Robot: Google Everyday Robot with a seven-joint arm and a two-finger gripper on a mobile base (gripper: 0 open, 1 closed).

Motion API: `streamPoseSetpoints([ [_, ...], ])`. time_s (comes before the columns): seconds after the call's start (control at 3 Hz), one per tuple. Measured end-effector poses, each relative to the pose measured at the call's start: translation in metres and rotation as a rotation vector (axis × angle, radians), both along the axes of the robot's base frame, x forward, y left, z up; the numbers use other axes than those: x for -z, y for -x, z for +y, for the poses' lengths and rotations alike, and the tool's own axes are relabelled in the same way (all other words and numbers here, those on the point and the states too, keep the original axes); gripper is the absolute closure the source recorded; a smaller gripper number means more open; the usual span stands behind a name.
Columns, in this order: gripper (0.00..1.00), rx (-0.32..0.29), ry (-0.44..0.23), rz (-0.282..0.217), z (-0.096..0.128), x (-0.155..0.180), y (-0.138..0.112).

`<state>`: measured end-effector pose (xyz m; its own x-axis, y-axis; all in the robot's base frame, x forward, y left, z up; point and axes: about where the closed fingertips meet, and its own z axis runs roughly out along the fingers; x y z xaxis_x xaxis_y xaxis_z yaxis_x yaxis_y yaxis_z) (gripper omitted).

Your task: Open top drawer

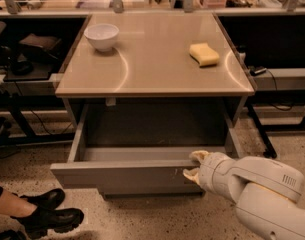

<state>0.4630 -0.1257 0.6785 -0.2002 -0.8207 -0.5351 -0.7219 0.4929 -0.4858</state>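
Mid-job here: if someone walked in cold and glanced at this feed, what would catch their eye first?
The top drawer stands wide open under the table, with the gripper clamped on its front edge, right of the middle. Next come the white bowl at the tabletop's back left, the yellow sponge at back right, and black shoes on the floor at lower left.

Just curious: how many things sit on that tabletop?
2: a white bowl at the back left, a yellow sponge on the right. The gripper, below, grips the top drawer's front right of its middle.
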Motion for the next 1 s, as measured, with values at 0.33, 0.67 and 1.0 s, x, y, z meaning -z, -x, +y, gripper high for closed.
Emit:
streamPoseSetpoints([
  [0.33, 1.00, 0.000, -0.001, 0.000, 0.000, -0.001, 0.002],
  [0.67, 1.00, 0.028, -0.082, -0.019, 0.006, -0.014, 0.050],
  [1.0, 1.00, -0.003, -0.075, -0.054, 0.009, -0.020, 0.087],
])
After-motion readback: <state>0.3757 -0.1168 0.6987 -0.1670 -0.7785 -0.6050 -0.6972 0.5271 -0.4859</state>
